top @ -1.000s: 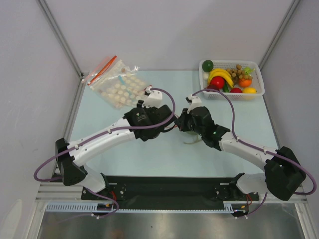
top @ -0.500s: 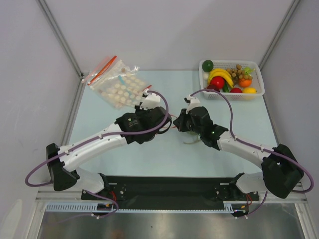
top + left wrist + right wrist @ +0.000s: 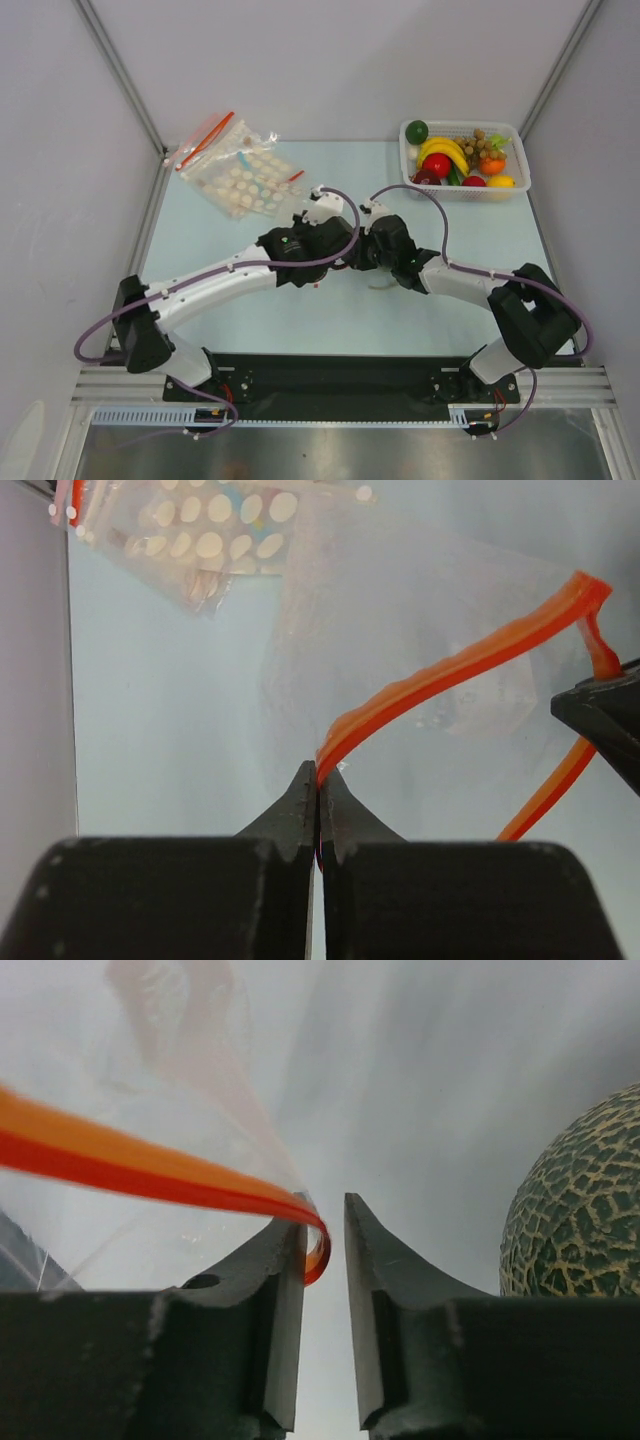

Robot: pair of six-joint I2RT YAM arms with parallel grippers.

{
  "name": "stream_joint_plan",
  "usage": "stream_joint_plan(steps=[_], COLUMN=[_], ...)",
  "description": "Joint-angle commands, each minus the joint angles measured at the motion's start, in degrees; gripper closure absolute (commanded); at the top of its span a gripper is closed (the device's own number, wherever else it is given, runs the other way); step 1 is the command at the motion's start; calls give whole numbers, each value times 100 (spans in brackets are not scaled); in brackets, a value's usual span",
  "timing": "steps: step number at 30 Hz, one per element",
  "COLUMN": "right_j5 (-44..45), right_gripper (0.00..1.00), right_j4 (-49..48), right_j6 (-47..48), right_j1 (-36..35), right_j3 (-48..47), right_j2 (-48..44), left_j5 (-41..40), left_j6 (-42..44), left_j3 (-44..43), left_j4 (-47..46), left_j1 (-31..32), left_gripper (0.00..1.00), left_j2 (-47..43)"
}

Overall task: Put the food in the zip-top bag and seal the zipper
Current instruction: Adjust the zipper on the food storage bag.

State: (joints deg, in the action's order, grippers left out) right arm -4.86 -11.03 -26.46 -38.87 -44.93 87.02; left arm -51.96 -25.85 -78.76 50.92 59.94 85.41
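Observation:
The zip-top bag point(image 3: 400, 610) hangs as clear film between my two grippers over the middle of the table. Its zipper point(image 3: 470, 655) is an orange-red strip that arcs up to the right. My left gripper point(image 3: 320, 775) is shut on one end of the zipper. My right gripper point(image 3: 325, 1210) has its jaws a little apart, and the zipper's other end point(image 3: 318, 1245) curls against the left finger. A rough grey-green ball point(image 3: 580, 1200) lies close on the right in the right wrist view. The red round fruit point(image 3: 436, 165) and the dark green ball point(image 3: 417, 130) sit in the basket.
A white basket point(image 3: 460, 124) at the back right also holds yellow bananas point(image 3: 445, 150) and a brown grape bunch point(image 3: 478, 143). Clear bags with pale discs point(image 3: 240, 170) lie at the back left. Both arms meet mid-table, wrists nearly touching.
The left gripper has closed on the zipper and shifted right. The right gripper's jaws have parted from shut, and its arm has folded in toward the centre.

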Motion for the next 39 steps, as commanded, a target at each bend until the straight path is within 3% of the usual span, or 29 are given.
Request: stream_joint_plan(steps=[1, 8, 19, 21, 23, 26, 31, 34, 35, 39], right_j5=[-120, -94, 55, 221, 467, 977, 1900, 2322, 2384, 2718], right_gripper=[72, 50, 33, 25, 8, 4, 5, 15, 24, 30], right_j4=[-172, -172, -49, 13, 144, 329, 986, 1452, 1533, 2016], right_j6=[9, -8, 17, 149, 194, 281, 422, 457, 449, 352], right_j1=[29, 20, -129, -243, -305, -349, -419, -428, -437, -472], right_j3=[-218, -148, -34, 10, 98, 247, 449, 616, 669, 924], right_j2=[87, -89, -580, -861, -1064, -1547, -2521, -2970, -3068, -3279], left_j5=[204, 152, 178, 178, 160, 195, 248, 266, 266, 292], left_j6=[326, 370, 493, 510, 519, 545, 607, 625, 625, 625], left_j3=[-218, -377, -289, -289, -280, -201, -113, -131, -131, -139], left_j4=[-275, -187, -345, -354, -345, -407, -539, -539, -530, -513], left_j1=[0, -44, -176, -193, -220, -272, -290, -290, -290, -290], left_gripper=[100, 100, 100, 100, 100, 100, 100, 100, 100, 100], left_j2=[422, 767, 679, 679, 653, 539, 442, 468, 477, 512])
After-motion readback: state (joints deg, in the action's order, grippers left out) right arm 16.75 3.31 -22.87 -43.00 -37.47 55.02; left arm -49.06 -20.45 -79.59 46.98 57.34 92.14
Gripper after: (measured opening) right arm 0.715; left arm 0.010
